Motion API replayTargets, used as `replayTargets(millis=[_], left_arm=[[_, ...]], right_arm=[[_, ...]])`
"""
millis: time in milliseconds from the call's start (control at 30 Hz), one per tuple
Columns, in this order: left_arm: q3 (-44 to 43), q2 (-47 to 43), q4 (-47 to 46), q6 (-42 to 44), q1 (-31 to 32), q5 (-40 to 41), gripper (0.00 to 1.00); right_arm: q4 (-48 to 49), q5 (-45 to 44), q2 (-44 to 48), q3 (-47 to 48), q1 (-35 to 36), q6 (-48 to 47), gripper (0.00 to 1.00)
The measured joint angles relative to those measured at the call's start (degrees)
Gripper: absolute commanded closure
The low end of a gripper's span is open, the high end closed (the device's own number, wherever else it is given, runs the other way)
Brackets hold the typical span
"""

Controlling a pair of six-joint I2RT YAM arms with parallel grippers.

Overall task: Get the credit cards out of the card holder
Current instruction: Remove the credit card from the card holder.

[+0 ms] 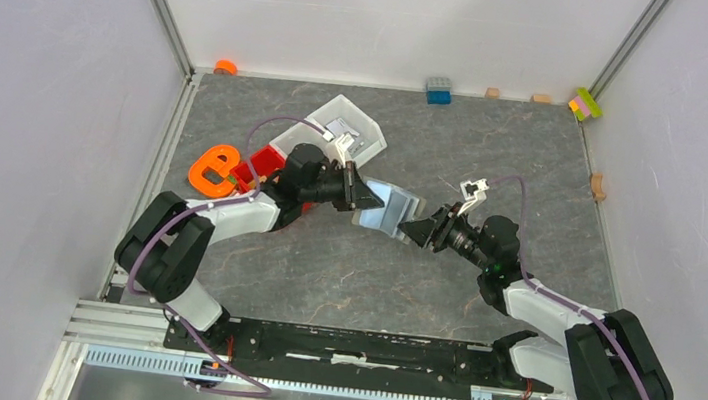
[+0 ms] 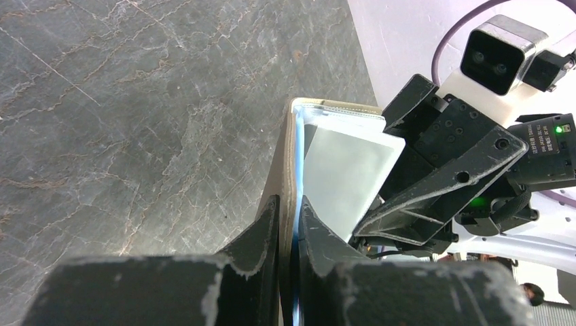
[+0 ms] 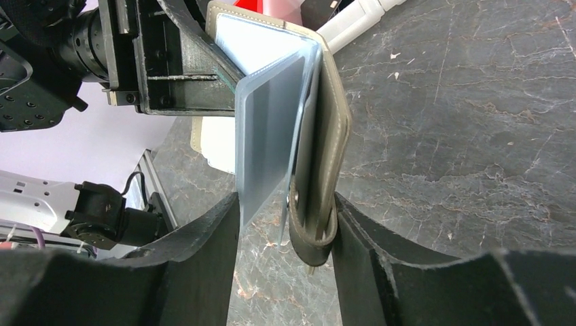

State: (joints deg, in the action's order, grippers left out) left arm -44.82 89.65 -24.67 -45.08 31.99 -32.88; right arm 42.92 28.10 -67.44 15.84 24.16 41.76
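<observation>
Our right claw (image 3: 285,204) stands partly open, jaws straddling one end of the card holder (image 3: 334,129) without squeezing it. A pale blue plastic sleeve (image 3: 268,129) fans off the holder's inner face, straight ahead between those jaws. The holder's long axis runs claw to claw, held up off the counter (image 3: 462,122). At the holder's other end our left claw (image 2: 289,204) is pinched tight on a flap, so we judge the right one better placed for the sleeve.

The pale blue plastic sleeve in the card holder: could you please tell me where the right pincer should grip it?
Its free edge nearest the right pincer, coming end-on. The sleeve splays off the card holder's flap, so the jaws could close on its flat faces alone; the left pincer clamps the far flap.
</observation>
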Motion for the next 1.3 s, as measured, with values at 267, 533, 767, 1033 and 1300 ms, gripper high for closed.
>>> replayTargets(millis=[267,533,767,1033,1300], left_arm=[[-0.6,0.7,1.6,0.3,0.8,0.0,0.98],[-0.6,0.7,2.3,1.0,1.0,1.3,0.97],[-0.6,0.3,2.3,1.1,0.9,2.5,0.97],[-0.8,1.2,1.4,1.0,1.0,0.4,0.97],[-1.2,2.6,0.1,0.8,0.9,-1.7,0.98]], right_arm=[[0.0,0.3,-0.3,0.0,0.2,0.0,0.38],[-0.7,-0.7,-0.3,0.0,0.2,-0.2,0.51],[-1.7,-2.1,1.9,0.0,0.2,-1.1,0.70],[4.8,0.9,1.6,-1.4,0.6,0.5,0.75],[7.3,2.3,0.9,-1.5,1.0,1.5,0.75]])
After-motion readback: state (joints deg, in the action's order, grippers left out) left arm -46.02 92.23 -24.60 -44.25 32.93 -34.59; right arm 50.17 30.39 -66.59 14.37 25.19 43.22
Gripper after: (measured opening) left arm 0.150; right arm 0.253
